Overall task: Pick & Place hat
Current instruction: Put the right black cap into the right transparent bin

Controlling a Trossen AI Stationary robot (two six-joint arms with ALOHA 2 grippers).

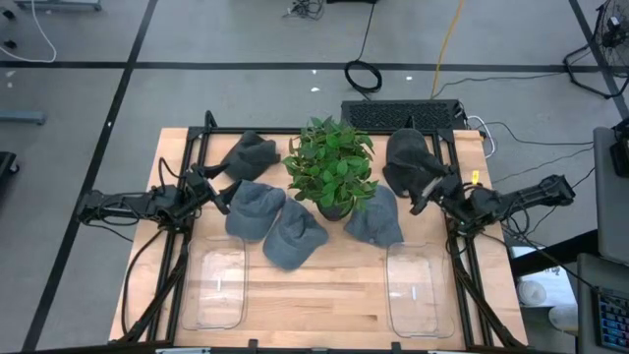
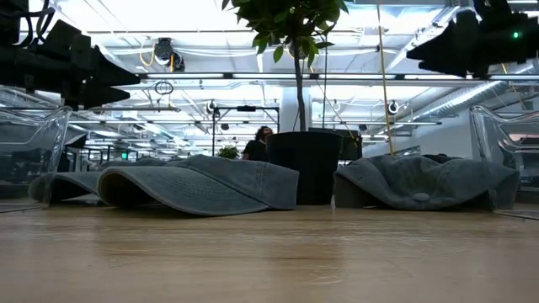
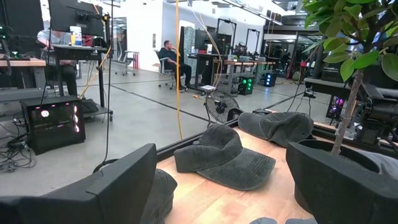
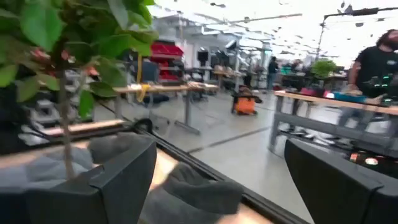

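Observation:
Several dark grey hats lie flat on the wooden table around a potted plant (image 1: 331, 167): one far left (image 1: 249, 152), two left of centre (image 1: 254, 208) (image 1: 293, 234), one right of the pot (image 1: 375, 218), one far right (image 1: 406, 157). My left gripper (image 1: 218, 192) hovers open at the table's left side, beside the left-centre hat; its wrist view shows its wide-set fingers (image 3: 93, 193) and the far-left hat (image 3: 227, 158) beyond. My right gripper (image 1: 423, 197) hovers open at the right side, above the far-right hat (image 4: 193, 193).
Two clear plastic trays sit near the front edge, one left (image 1: 213, 287) and one right (image 1: 420, 288). The plant's pot (image 2: 307, 164) stands mid-table between the hats. Black frame rails (image 1: 187, 147) run along both sides. People are in the room beyond.

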